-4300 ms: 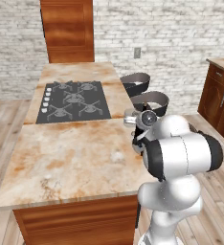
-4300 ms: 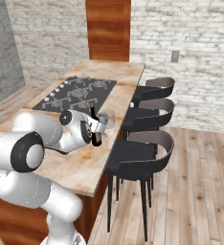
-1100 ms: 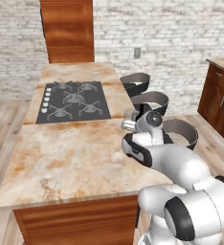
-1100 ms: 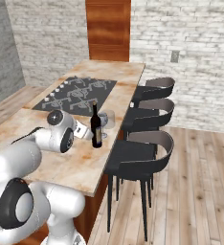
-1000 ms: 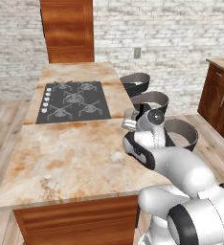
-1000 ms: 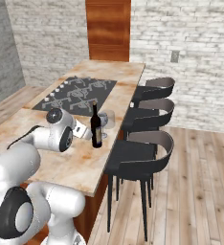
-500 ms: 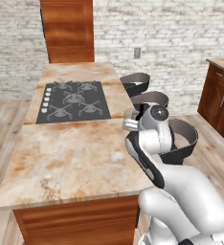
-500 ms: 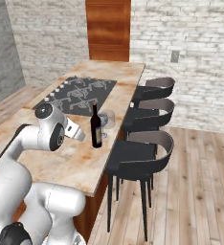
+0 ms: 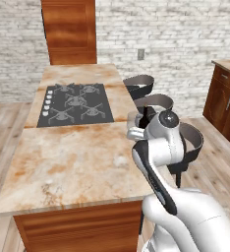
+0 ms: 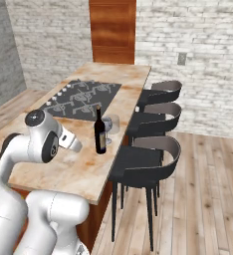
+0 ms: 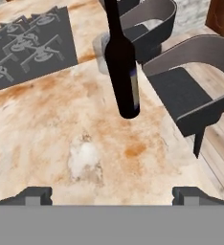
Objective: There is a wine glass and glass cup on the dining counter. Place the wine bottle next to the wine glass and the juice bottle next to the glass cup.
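The wine bottle (image 11: pixel 123 72), dark with a slim neck, stands upright and free on the dining counter (image 11: pixel 56 124) near its stool-side edge. My gripper (image 11: pixel 113 195) hovers low over the stone a short way back from it, open, its fingertips (image 11: pixel 37 194) wide apart with nothing between them. The clear glass cup (image 11: pixel 100 51) shows just behind the bottle. From the right base view the wine bottle (image 10: pixel 99 130) has the small wine glass (image 10: pixel 107 129) and the glass cup (image 10: pixel 114 122) close on its far side. The juice bottle is out of view.
A dark cooktop (image 9: pixel 75 103) is set into the counter beyond the glasses. Three dark stools (image 10: pixel 148 154) line the counter's right edge. My white arm (image 9: pixel 161 147) blocks much of the bottle in the left base view. Bare stone (image 9: pixel 72 162) lies to the left.
My hand has drawn back from the wine bottle and the arm's elbow has swung downward. The bottle stays standing where it was beside the glasses.
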